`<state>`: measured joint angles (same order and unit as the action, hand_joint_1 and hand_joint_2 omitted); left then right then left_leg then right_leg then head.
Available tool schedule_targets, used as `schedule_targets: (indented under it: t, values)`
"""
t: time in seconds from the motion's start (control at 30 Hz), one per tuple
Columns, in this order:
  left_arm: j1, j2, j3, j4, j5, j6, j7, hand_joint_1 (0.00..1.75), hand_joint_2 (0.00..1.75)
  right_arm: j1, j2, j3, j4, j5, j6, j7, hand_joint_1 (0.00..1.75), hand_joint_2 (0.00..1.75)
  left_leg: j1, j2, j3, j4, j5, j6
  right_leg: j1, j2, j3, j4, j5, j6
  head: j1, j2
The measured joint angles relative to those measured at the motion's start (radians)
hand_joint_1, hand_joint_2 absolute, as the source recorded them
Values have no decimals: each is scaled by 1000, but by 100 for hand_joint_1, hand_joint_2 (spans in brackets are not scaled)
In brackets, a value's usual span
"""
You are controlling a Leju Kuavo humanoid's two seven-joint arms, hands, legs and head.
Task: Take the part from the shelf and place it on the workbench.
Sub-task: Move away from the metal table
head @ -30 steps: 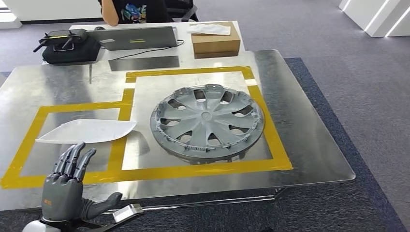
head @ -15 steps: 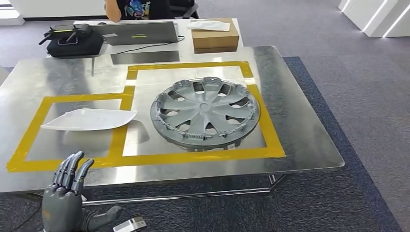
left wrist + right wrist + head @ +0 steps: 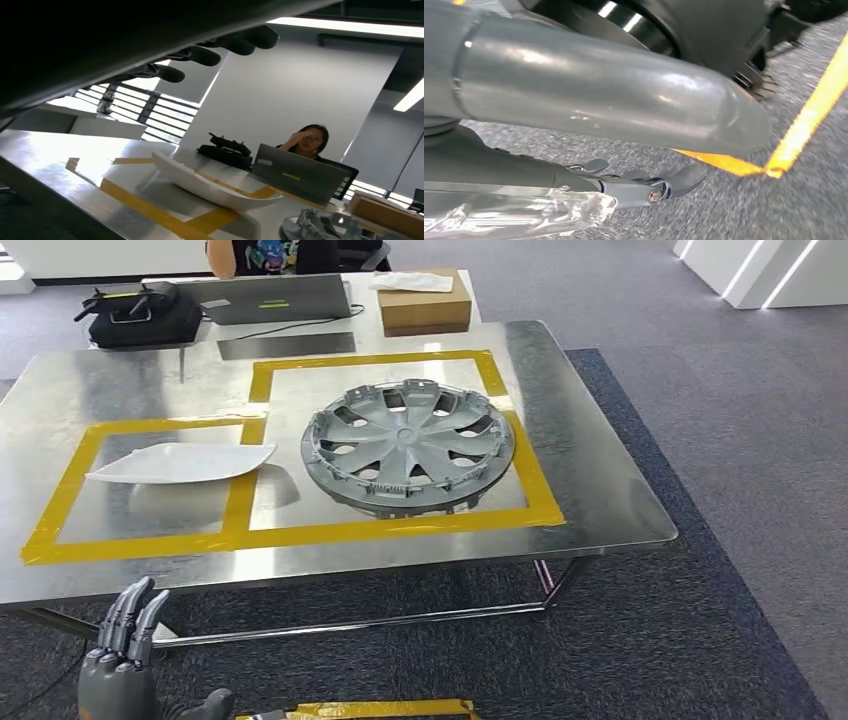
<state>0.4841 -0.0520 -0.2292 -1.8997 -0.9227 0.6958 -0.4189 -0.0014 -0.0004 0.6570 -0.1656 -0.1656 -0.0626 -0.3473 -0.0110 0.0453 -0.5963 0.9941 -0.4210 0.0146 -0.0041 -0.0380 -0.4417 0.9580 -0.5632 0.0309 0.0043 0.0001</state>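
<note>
Left hand [image 3: 120,670] hanging at 7 o'clock below the workbench [image 3: 600,490], fingers spread, holding nothing | right hand [image 3: 574,100]: grasp unclear | white part [image 3: 180,462] lying inside left taped box | wheel cover [image 3: 408,445] sitting inside right box.

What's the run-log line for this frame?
left robot hand: open, empty, below table edge | white part: on workbench, left taped box | hubcap: right taped box

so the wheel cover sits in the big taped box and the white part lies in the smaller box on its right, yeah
Not quite. The white part lies in the smaller taped box to the left of the wheel cover, not its right. The head view shows this. The wheel cover does sit in the big taped box on the table.
</note>
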Motion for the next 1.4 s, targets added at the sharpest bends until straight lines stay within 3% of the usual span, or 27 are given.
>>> schedule_targets:
  t: [0.07,0.13,0.2,0.23,0.27,0.33,0.37,0.43,0.47,0.53,0.57,0.6,0.7,0.73,0.77,0.83,0.87,0.9,0.93,1.0,1.07,1.13,1.2,1.23,1.27,1.33,1.4]
  values:
    - [4,-6,8,-1,7,0,-7,0,0,3,0,-2,1,0,0,2,0,0,3,1,-7,10,-12,-12,-1,11,-18,2,15,-19,-2,0]
    - [8,-12,15,-2,10,0,-10,0,0,4,0,-3,1,0,0,3,0,0,7,-17,-27,77,-91,-24,-2,21,-41,1,37,-35,-4,0]
    - [11,-14,22,-2,11,0,-11,0,0,4,0,-5,1,-2,0,3,0,0,9,-31,-54,202,-190,-30,1,34,-66,2,59,-41,-6,0]
    - [12,-15,24,-2,12,0,-12,0,0,4,0,-6,1,-2,1,3,0,0,10,-33,-59,254,-212,-29,3,41,-78,3,71,-42,-6,0]
    - [12,-16,26,-2,13,0,-14,0,0,4,0,-7,1,-3,1,3,0,0,9,-35,-52,277,-211,-25,6,49,-91,5,83,-42,-6,0]
    - [12,-18,29,-3,13,0,-17,0,0,4,0,-7,1,-3,1,3,0,0,5,-48,14,214,-160,-7,13,69,-118,7,105,-42,-6,0]
    - [13,-20,30,-4,13,0,-19,0,0,4,2,-7,1,-3,1,3,0,0,1,-68,68,140,-137,6,15,80,-130,8,116,-41,-5,0]
    - [14,-23,33,-8,13,1,-22,0,0,3,4,-7,1,-5,1,3,0,0,-6,-106,164,-7,-123,28,21,102,-147,11,138,-38,-5,0]
    - [15,-24,33,-11,13,1,-24,0,0,3,6,-7,1,-7,1,2,0,0,-9,-114,187,-47,-127,32,21,113,-154,11,149,-34,-5,0]
    - [15,-26,35,-13,13,2,-25,0,0,6,5,-8,2,-11,1,2,0,0,-10,-98,188,-69,-119,33,20,130,-168,9,168,-25,-5,0]
    - [15,-27,36,-13,13,2,-25,0,0,9,5,-8,3,-11,1,2,0,0,-9,-85,181,-71,-109,37,18,126,-176,14,162,-20,-6,0]
    - [15,-29,37,-13,13,2,-25,0,0,11,4,-8,4,-11,1,3,0,0,-7,-72,171,-74,-98,42,16,110,-188,34,135,-15,-4,0]
    - [19,-33,39,-14,14,2,-25,0,0,9,4,-7,5,-11,2,3,0,0,-4,-32,131,-75,-65,48,4,52,-244,203,-17,7,3,0]
    - [20,-33,39,-14,15,2,-25,0,0,7,4,-7,5,-11,2,3,0,0,-4,-18,116,-73,-54,46,-2,46,-255,266,-42,16,4,0]
    - [20,-34,40,-14,17,2,-26,0,0,7,4,-8,5,-11,2,3,0,0,-3,-4,99,-71,-44,43,-8,43,-254,310,-40,24,4,0]
    - [19,-36,42,-14,21,2,-26,0,0,7,4,-8,5,-11,2,3,0,0,3,22,64,-58,-26,33,-20,34,-204,305,22,42,4,0]
    - [19,-37,42,-14,24,2,-25,0,0,6,4,-8,5,-11,2,3,0,0,6,33,47,-48,-20,26,-26,19,-155,255,49,51,4,0]
    - [20,-37,43,-15,29,2,-25,0,0,4,4,-8,5,-11,2,3,0,0,8,44,31,-33,-17,19,-32,-2,-91,179,55,59,6,0]
    - [20,-38,43,-16,37,2,-23,0,0,1,5,-8,4,-11,1,3,0,0,8,53,17,-18,-14,12,-33,-19,-35,103,40,59,9,0]
    - [18,-37,44,-19,84,2,-14,0,0,-3,5,-10,4,-10,1,2,0,0,10,74,-2,5,-5,-3,-29,-31,16,11,3,43,14,0]
    - [14,-36,47,-17,186,2,-6,0,0,1,5,-12,4,-10,-1,2,0,0,16,77,-10,12,-1,-20,-24,-14,-3,5,2,16,14,0]
    - [9,-39,65,-6,311,-10,-8,0,0,5,6,-14,6,-10,-2,2,0,0,22,28,-20,50,-63,-35,-24,1,-26,7,22,-6,14,0]
    - [1,-55,115,29,425,-67,-25,0,0,4,7,-16,6,-12,-7,2,0,0,23,-25,-38,155,-172,-39,-20,20,-56,8,48,-19,13,0]
    - [-7,-70,155,56,476,-119,-40,0,0,2,7,-17,6,-13,-9,2,0,0,22,-34,-45,213,-208,-37,-17,32,-70,9,62,-22,13,0]
    - [-20,-90,205,90,517,-177,-58,0,0,2,7,-17,6,-15,-10,2,0,0,21,-37,-44,253,-219,-33,-13,43,-85,11,75,-23,13,0]
    - [-57,-136,324,174,561,-286,-89,0,0,2,7,-17,6,-16,-10,3,0,0,17,-43,-2,245,-175,-20,-6,68,-117,17,100,-24,13,0]
    - [-102,-181,456,275,578,-373,-108,0,0,2,9,-17,6,-16,-10,5,0,0,11,-79,91,121,-125,5,0,95,-147,23,123,-22,14,0]
